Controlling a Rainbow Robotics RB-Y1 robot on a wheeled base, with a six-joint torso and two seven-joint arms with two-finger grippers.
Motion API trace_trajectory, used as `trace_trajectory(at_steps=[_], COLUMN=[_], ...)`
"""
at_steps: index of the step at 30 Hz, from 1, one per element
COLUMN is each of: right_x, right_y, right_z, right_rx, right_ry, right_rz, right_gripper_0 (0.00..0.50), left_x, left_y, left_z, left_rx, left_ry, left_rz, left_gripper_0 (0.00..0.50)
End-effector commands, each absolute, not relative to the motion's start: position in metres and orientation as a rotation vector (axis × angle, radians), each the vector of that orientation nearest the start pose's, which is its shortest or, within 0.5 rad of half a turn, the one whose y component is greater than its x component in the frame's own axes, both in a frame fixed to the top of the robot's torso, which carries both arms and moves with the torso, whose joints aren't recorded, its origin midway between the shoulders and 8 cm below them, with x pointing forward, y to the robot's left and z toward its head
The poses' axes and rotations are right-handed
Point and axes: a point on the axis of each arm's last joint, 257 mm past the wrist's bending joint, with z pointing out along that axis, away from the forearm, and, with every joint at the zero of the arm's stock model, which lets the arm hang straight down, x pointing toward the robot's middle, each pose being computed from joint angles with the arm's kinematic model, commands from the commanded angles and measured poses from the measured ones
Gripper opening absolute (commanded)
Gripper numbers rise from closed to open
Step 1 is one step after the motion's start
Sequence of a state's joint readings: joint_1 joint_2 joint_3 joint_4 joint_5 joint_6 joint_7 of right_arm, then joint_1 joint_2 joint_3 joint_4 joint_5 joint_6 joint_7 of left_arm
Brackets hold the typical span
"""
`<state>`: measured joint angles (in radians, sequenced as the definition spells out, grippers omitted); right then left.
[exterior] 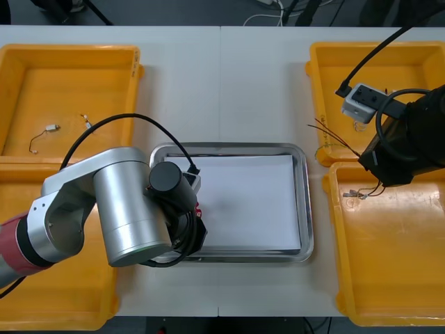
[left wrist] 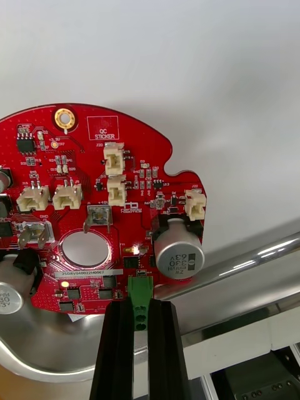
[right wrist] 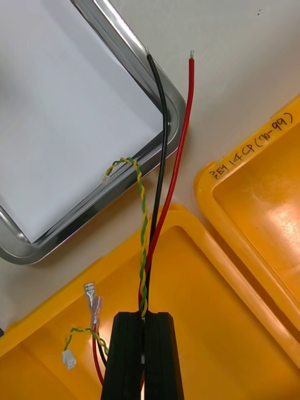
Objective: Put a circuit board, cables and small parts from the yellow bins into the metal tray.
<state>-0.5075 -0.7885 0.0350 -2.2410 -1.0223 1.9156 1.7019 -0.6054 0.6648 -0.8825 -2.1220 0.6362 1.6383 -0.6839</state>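
My left gripper (left wrist: pixel 140 306) is shut on the green connector at the edge of a round red circuit board (left wrist: pixel 94 187). The board lies over the white inside of the metal tray (left wrist: pixel 250 265), at its left end under my left arm (exterior: pixel 132 209). My right gripper (right wrist: pixel 145 315) is shut on a bundle of cables (right wrist: pixel 159 187): one black, one red, one twisted yellow and green. It is held over the near right yellow bin (right wrist: pixel 206 300), and the cable ends reach the tray's corner (right wrist: pixel 75 214). From the front, the cables (exterior: pixel 334 136) stick out left of my right arm (exterior: pixel 410 139).
The held bundle's other end, with metal terminals, hangs over the near right bin (exterior: pixel 389 264). The far right bin (exterior: pixel 327 56) sits behind it. A thin cable (exterior: pixel 42 136) and a small metal part (exterior: pixel 86 120) lie in the far left bin (exterior: pixel 69 83).
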Motion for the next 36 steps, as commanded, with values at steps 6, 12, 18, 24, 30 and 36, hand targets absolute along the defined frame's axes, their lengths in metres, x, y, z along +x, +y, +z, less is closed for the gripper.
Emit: trace_trajectory(at_steps=[6, 12, 18, 24, 30, 36], right_x=[0.400, 0.400, 0.399, 0.398, 0.398, 0.398], right_y=[-0.206, -0.206, -0.204, -0.203, -0.203, -0.203], right_z=[-0.109, -0.109, -0.109, -0.110, -0.110, -0.110], right_rx=[-1.254, -1.264, -1.271, -1.280, -1.285, -1.290], right_ry=[2.282, 2.277, 2.273, 2.271, 2.269, 2.264], right_rz=[-0.077, -0.078, -0.073, -0.069, -0.069, -0.070], right_gripper_0=[0.000, 0.000, 0.000, 0.000, 0.000, 0.000], left_x=[0.336, 0.334, 0.333, 0.332, 0.333, 0.335], left_y=[0.088, 0.092, 0.097, 0.100, 0.102, 0.101], left_z=[-0.307, -0.312, -0.314, -0.316, -0.316, -0.316], left_rx=[0.435, 0.430, 0.423, 0.419, 0.415, 0.402], left_ry=[2.780, 2.786, 2.791, 2.797, 2.795, 2.787], left_rz=[-0.093, -0.088, -0.078, -0.070, -0.071, -0.086], left_gripper_0=[0.000, 0.000, 0.000, 0.000, 0.081, 0.327])
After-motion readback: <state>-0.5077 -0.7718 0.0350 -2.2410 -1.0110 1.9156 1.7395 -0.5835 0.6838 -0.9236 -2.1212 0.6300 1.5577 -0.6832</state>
